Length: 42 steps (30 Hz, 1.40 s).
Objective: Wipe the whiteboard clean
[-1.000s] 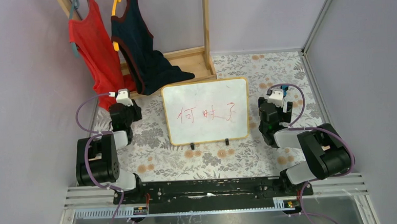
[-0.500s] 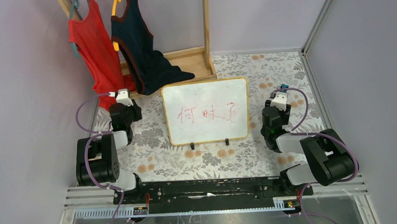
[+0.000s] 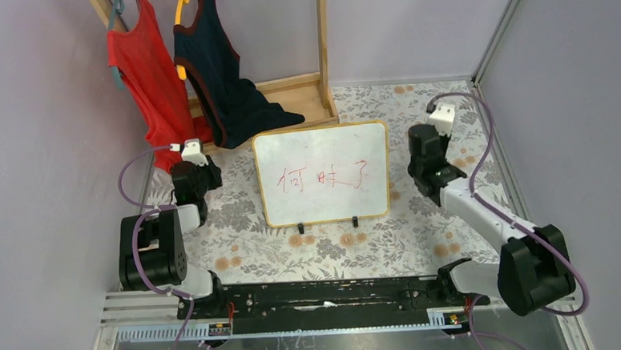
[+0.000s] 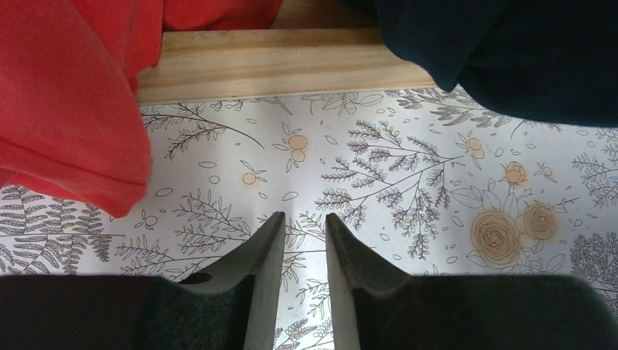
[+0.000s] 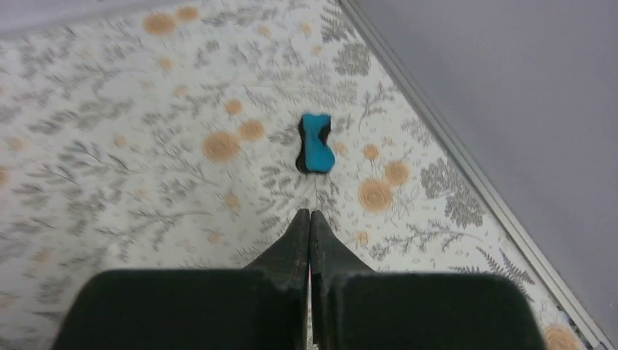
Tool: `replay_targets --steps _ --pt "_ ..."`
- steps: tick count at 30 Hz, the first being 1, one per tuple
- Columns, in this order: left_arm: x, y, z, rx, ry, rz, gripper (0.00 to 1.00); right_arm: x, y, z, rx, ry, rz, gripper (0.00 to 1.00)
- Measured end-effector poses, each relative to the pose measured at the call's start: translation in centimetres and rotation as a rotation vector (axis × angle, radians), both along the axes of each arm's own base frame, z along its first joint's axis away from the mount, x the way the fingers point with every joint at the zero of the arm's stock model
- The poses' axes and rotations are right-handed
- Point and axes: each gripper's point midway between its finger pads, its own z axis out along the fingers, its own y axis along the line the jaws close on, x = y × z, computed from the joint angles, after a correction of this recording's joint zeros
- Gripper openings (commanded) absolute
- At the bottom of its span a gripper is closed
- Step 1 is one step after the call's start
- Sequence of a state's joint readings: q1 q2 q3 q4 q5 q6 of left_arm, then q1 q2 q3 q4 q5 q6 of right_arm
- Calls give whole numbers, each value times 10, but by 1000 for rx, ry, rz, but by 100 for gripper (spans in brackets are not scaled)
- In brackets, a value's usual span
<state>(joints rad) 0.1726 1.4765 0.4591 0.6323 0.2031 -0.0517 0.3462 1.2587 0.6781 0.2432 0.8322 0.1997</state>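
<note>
The whiteboard (image 3: pixel 322 146) stands tilted on two small black feet at the table's middle, with red handwritten characters (image 3: pixel 323 178) across its face. A small blue eraser (image 5: pixel 315 142) lies on the floral cloth just ahead of my right gripper (image 5: pixel 310 214), which is shut with nothing between its fingers. In the top view the right arm (image 3: pixel 428 157) reaches out to the right of the board, and the eraser is hidden there. Left of the board, my left gripper (image 4: pixel 304 219) is open a narrow gap and empty, hovering low over the cloth.
A wooden rack base (image 3: pixel 303 95) stands behind the board, with a red top (image 3: pixel 145 71) and a dark navy top (image 3: pixel 222 75) hanging over it. The red cloth (image 4: pixel 73 109) and the plank (image 4: pixel 277 69) are close ahead of the left gripper. The right wall's edge (image 5: pixel 466 168) runs near the eraser.
My right gripper has gone from open to shut, and its arm has stretched away toward the back right. The left arm and the whiteboard have not moved.
</note>
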Motion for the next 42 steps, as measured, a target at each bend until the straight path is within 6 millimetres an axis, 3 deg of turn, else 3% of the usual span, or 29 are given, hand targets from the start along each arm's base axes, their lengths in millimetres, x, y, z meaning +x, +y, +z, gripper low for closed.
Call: replay_targets --steps 3,4,8,9,10,12,13,18,21,24,29,33,42 --pt "0 1 0 0 0 1 26 13 4 53 41 -17 21 13" --pt "0 1 0 -1 0 2 26 17 0 64 58 -27 12 21" --pt "0 1 0 -3 0 0 26 46 -26 108 150 6 13 34" --pt "0 1 0 -4 -1 -2 26 55 -35 113 172 26 6 47" --pt "0 0 0 -5 -1 -5 26 65 -43 116 194 48 2 53" --pt "0 0 0 -7 -2 -9 25 81 -57 109 233 112 -3 86" --pt "0 0 0 -7 -2 -10 25 88 -60 99 255 161 0 90" --pt "0 2 1 -7 -3 -3 25 96 -44 29 368 408 72 92" --pt "0 3 1 -8 -4 -1 25 94 -36 4 422 505 96 91" --pt "-1 3 1 -12 -4 -1 25 107 -36 -1 461 538 111 89" --pt "-1 3 1 -14 -3 -4 25 131 -55 -6 497 524 101 83" --pt "-1 2 1 -17 -4 -6 25 128 -69 -19 512 558 70 76" --pt "-1 2 1 -24 -4 -13 25 119 -82 -53 538 632 26 72"
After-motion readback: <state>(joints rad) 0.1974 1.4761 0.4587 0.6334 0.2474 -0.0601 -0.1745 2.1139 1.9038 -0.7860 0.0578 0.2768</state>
